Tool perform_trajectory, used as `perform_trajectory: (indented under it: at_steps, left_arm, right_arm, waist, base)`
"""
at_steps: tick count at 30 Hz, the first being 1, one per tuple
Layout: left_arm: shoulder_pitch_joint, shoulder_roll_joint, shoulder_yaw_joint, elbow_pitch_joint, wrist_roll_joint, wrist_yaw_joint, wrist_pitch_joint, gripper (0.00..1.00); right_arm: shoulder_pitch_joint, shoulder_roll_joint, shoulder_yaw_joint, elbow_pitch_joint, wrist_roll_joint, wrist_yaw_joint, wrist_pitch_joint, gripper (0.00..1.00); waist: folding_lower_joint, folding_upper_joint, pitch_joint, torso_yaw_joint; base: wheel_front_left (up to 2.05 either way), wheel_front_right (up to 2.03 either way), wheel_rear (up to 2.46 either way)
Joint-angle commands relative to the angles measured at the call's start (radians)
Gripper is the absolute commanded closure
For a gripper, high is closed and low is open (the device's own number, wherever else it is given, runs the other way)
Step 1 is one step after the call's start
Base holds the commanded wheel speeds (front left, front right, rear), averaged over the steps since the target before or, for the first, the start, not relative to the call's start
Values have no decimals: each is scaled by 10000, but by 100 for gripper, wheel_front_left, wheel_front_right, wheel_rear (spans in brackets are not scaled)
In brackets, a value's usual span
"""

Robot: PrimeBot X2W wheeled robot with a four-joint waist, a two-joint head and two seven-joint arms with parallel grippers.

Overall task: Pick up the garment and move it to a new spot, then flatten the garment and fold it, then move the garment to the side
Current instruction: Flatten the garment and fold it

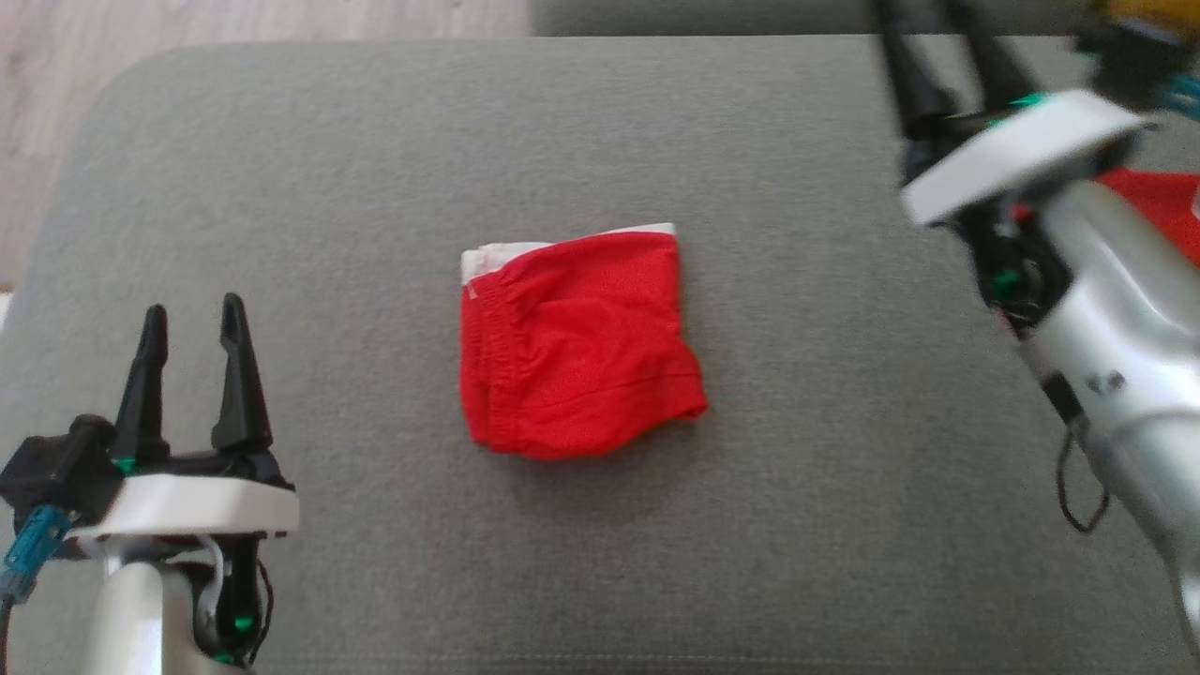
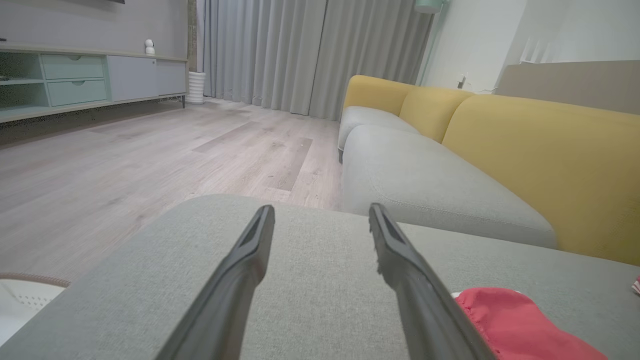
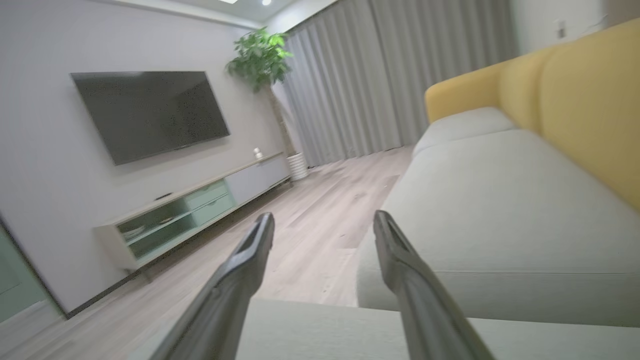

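Observation:
A red garment (image 1: 577,345) with a white edge lies folded into a small rectangle at the middle of the grey cushion (image 1: 375,169). My left gripper (image 1: 192,319) rests open at the lower left, well left of the garment, nothing between its fingers. In the left wrist view the garment (image 2: 520,325) shows at the lower right, beside the right finger (image 2: 400,255). My right gripper (image 1: 937,28) is raised at the upper right, blurred, fingers apart and empty. Its wrist view looks past open fingers (image 3: 250,260) across the room.
Another red cloth (image 1: 1158,211) lies at the right edge behind the right arm. A yellow-backed sofa (image 2: 525,150) continues beyond the cushion. Wooden floor (image 1: 56,112) lies past the cushion's left edge. A TV cabinet (image 3: 200,210) stands against the far wall.

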Motion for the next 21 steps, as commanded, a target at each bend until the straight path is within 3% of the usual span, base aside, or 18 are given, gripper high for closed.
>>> perform_trajectory:
  at_steps: [1, 5, 9, 15, 21]
  left_arm:
    - [-294, 239, 392, -433, 103, 1, -76, 0]
    - [-133, 238, 656, -694, 244, 16, -76, 0]
    - [118, 195, 888, -749, 317, 6, -76, 0]
    - [443, 95, 1020, -631, 358, -44, -76, 0]
    - [630, 14, 1061, -477, 380, -92, -76, 0]
  right_arm:
    - [576, 27, -369, -391, -385, -7, -104, 0]
    - [2552, 334, -2813, -1763, -3006, -7, -106, 0]
    - [4536, 966, -4340, -3020, -5155, -7, -107, 0]
    - [6474, 1741, -5388, -4192, -7215, -7, -107, 0]
    - [7230, 2215, -5805, -4107, -8125, -7, -108, 0]
  waist:
    - [-1, 0, -70, -197]
    - [-1, 0, -252, -532]
    - [-1, 0, -479, -817]
    - [-1, 0, -743, -1061]
    - [-1, 0, -907, -1121]
  base:
    - [0, 0, 0]
    - [0, 0, 0]
    - [0, 0, 0]
    - [0, 0, 0]
    - [0, 0, 0]
